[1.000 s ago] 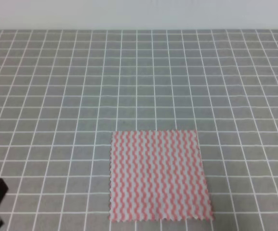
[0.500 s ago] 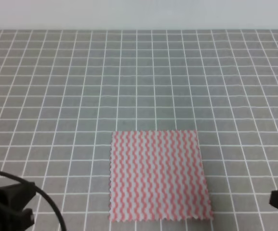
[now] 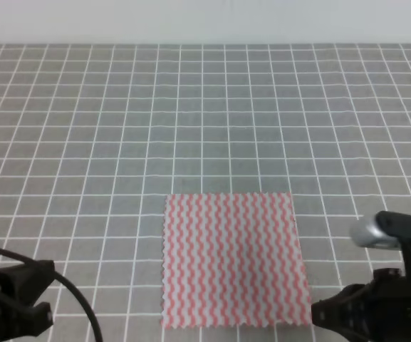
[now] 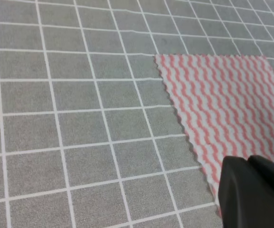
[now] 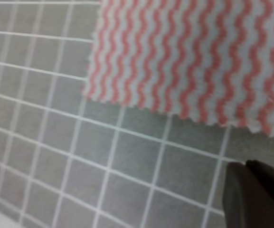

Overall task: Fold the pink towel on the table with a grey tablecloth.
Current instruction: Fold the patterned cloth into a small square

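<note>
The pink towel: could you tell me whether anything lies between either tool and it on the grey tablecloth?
Nothing visible does. The pink towel lies flat and alone on the grey tablecloth. Only bare grid cloth separates it from the left tool and from the right tool, which sits just off its near right corner.

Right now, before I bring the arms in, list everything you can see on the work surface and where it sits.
pink towel: one, pink-red and white wavy stripes, lying flat and unfolded at the near centre of the table.
table with a grey tablecloth: one, grey with a white grid, filling the view.
cable: one, black, looping off the left arm at the near left.
left gripper: one, black, near left corner, clear of the towel.
right gripper: one, black, near right, beside the towel's near right corner.
</note>
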Controlling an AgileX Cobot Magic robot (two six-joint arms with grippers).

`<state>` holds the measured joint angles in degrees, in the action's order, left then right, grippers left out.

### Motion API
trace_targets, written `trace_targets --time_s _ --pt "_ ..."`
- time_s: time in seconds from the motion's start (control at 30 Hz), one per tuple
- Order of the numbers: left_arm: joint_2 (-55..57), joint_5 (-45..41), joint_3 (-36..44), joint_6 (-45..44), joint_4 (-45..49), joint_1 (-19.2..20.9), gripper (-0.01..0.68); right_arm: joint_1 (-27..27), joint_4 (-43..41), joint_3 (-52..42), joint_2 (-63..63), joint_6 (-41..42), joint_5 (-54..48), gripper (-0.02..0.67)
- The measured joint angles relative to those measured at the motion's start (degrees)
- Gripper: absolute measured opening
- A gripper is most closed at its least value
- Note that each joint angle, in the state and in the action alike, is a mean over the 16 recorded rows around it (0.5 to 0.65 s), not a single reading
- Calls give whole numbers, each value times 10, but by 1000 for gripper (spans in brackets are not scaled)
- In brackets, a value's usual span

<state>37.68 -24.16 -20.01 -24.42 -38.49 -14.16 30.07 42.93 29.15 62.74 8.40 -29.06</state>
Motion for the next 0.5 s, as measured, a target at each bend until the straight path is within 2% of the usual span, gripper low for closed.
trace_targets --time_s 0.17,0.5 --pt "0 -4 0 -3 -1 0 -3 28 -13 5 47 -24 26 69" --pt "0 -10 0 -5 -2 0 -3 30 -7 7 111 -59 53 216"
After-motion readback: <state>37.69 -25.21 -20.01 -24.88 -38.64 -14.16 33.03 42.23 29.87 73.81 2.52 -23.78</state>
